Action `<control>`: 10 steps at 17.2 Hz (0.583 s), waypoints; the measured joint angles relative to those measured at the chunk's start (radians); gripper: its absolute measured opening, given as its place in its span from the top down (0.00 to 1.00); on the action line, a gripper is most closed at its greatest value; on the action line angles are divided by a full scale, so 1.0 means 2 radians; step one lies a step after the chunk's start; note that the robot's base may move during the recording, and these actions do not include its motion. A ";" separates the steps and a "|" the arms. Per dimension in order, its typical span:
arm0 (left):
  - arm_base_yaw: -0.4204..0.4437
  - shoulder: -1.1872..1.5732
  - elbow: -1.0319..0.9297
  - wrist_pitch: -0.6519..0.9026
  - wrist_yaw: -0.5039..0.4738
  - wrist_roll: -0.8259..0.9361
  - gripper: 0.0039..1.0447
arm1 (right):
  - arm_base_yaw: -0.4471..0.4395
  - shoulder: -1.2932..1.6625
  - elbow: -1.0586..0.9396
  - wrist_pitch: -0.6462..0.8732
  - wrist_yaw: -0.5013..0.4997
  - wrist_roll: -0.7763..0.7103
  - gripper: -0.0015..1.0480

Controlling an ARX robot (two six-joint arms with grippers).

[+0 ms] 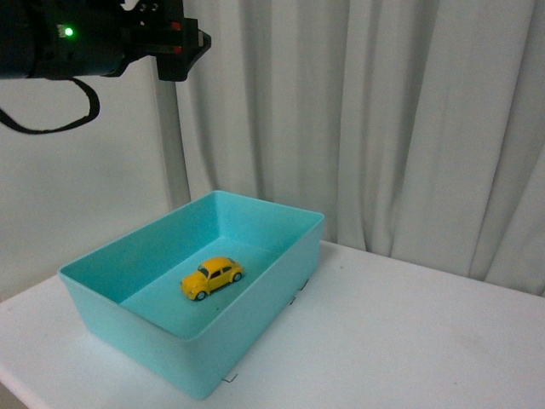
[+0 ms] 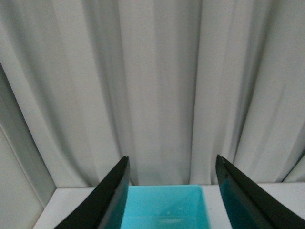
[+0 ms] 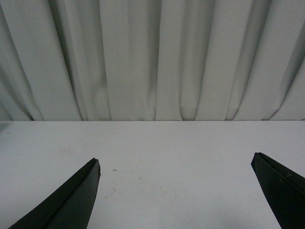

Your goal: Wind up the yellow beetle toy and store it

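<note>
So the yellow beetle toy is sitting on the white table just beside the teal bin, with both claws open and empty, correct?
Not quite. The front view shows the yellow beetle toy inside the teal bin, resting on its floor, not beside it on the white table. The rest holds: the left claw and right claw are open and empty.

A turquoise plastic bin (image 1: 255, 281), open-topped and rectangular, sits on the white bench (image 1: 400, 332), toward its left part. Behind the bin hangs a pale pleated curtain (image 1: 383, 119), with a grey upright pole (image 1: 173, 153) beside it.
</note>
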 joint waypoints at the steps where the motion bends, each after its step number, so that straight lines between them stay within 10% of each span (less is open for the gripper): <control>1: -0.003 -0.007 -0.014 0.011 -0.003 -0.006 0.51 | 0.000 0.000 0.000 0.000 0.000 0.000 0.06; 10: -0.031 -0.041 -0.116 0.037 -0.024 -0.022 0.81 | 0.000 0.000 0.000 0.000 0.000 0.000 0.06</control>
